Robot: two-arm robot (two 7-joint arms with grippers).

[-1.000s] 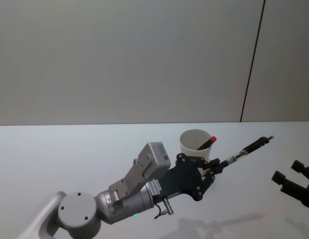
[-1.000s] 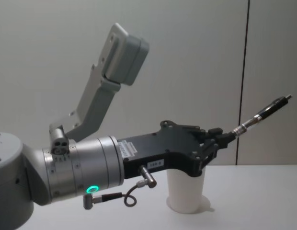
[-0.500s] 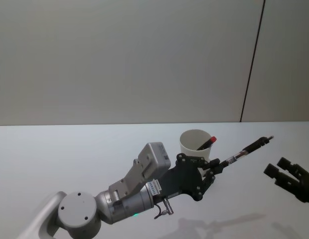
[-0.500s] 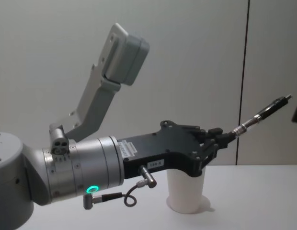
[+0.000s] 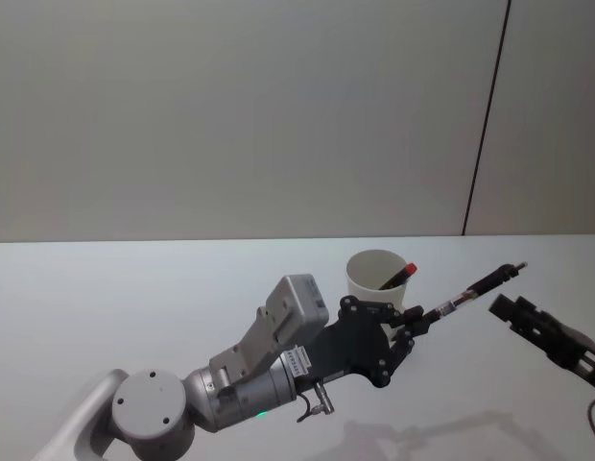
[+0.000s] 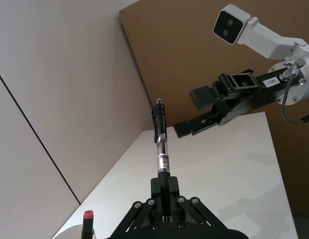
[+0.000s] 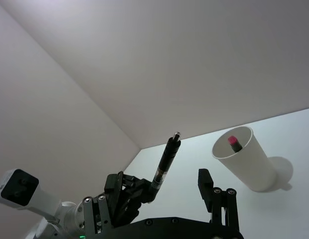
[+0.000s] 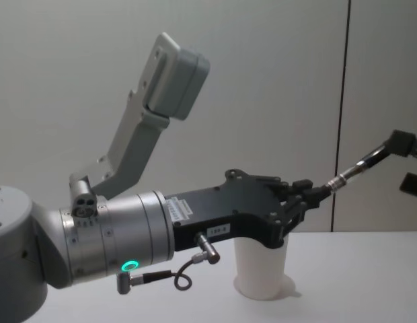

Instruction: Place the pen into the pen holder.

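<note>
pen holder (image 5: 374, 277) mouth open, red-capped pen (image 5: 398, 277) inside, bare table (image 5: 134, 298) around

Silver cylindrical left arm joint (image 8: 121, 235), green ring light at 6 o'clock, looped black cable; black plastic left gripper (image 8: 304, 199), white labels; grey boxy wrist camera (image 8: 173, 77).

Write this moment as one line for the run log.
left tool: shut on pen | right tool: open, beside pen's free end | pen holder: upright, holds red-capped pen | stage: handover
</note>
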